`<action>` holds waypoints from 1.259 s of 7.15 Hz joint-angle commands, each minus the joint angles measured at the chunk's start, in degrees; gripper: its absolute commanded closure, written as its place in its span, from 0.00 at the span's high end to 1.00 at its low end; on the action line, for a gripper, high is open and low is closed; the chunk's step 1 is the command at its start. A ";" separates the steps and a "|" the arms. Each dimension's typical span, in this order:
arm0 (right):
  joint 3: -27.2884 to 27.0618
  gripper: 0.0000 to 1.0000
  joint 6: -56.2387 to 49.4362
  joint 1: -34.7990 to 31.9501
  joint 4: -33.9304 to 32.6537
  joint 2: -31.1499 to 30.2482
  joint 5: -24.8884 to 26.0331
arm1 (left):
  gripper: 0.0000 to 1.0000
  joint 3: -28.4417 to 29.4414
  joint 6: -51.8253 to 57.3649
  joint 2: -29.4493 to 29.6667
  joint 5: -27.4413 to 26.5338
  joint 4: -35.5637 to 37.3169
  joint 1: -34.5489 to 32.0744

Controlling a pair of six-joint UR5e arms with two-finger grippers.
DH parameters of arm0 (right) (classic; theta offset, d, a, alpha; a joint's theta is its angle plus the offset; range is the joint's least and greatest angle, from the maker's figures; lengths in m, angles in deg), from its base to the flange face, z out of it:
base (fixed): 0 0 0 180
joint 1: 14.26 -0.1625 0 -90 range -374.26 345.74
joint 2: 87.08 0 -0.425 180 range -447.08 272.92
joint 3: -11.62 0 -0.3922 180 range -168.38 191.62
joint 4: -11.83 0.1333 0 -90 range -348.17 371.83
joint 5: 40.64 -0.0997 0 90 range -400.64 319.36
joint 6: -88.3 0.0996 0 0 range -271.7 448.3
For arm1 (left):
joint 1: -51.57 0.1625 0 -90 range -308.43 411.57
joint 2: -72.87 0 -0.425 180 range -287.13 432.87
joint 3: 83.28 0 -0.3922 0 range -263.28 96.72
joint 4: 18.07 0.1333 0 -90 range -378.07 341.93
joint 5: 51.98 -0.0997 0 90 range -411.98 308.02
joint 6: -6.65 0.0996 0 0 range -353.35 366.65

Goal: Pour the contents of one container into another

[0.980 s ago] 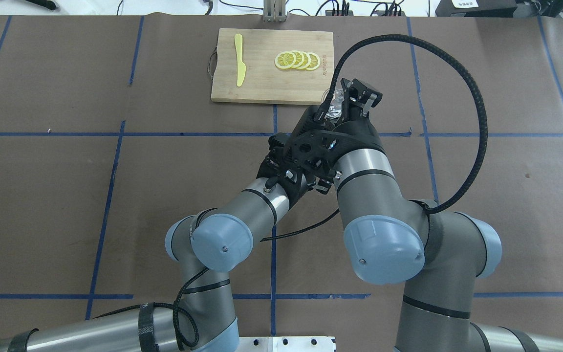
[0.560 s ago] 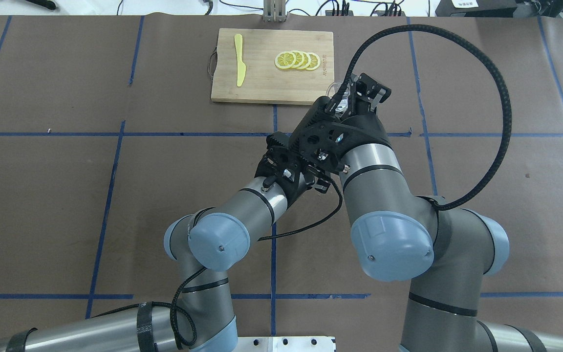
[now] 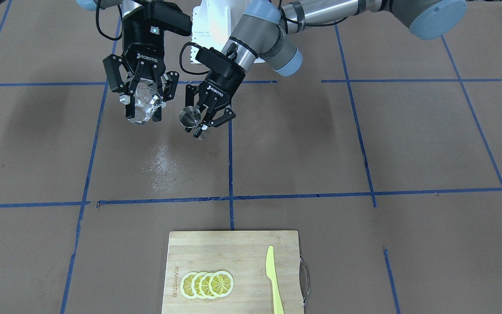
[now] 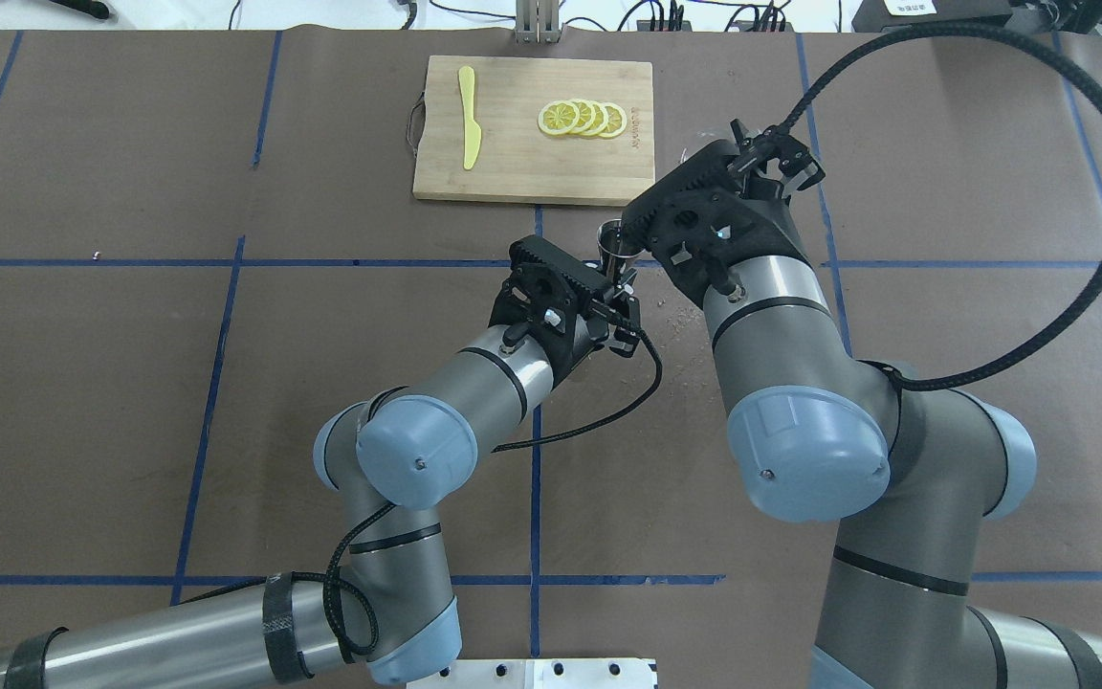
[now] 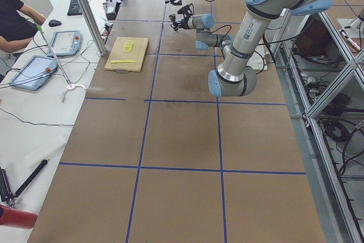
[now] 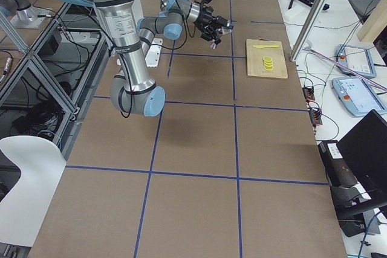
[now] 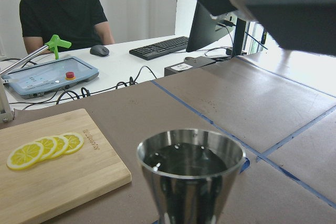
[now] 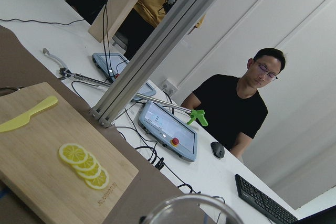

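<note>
Steel jigger (image 3: 189,116) clamped upright in left gripper (image 3: 196,122), held above table middle; conical, polished, interior dark and glinting. Clear glass (image 3: 145,102) clasped by right gripper (image 3: 143,115), near on right, gap seen between the two. Wet patch (image 3: 164,159) seen on brown mat (image 3: 364,144) just beyond. Cutting board (image 3: 242,248) with lemon slices (image 3: 207,284) and yellow knife (image 3: 273,279) set at far edge, well apart. Wide mat spread left and right.

- The left arm reaches forward, elbow bent, and the left gripper (image 3: 195,121) is clamped on a metal cup (image 3: 189,117), held in the air just short of the cutting board (image 4: 532,129).
- The right gripper (image 3: 143,109) is raised off the board's right edge, its fingers pointing mostly sideways and closed around a clear glass (image 3: 143,104).
</note>
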 commanded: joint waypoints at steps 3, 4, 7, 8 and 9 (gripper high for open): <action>-0.54 0.00 22.25 -1.56 -0.17 -4.48 -2.78 | 0.00 -2.45 -0.88 -4.78 -0.23 -3.93 -3.17; -0.54 0.00 30.67 -1.91 -0.17 -4.92 -5.32 | 0.00 -3.94 -1.24 -6.29 -0.40 -4.12 -4.13; -4.92 0.00 34.96 -2.70 -0.17 -13.68 -10.35 | 0.00 -6.06 -4.04 -12.78 -0.84 -3.86 -8.00; -4.93 0.00 39.33 -3.23 -0.70 -15.63 -11.49 | 0.00 -6.76 -6.75 -15.76 -0.85 -3.25 -9.58; -5.80 0.00 41.63 -3.32 -0.70 -18.52 -11.76 | 0.00 -7.12 -8.26 -18.75 -0.85 -3.24 -10.64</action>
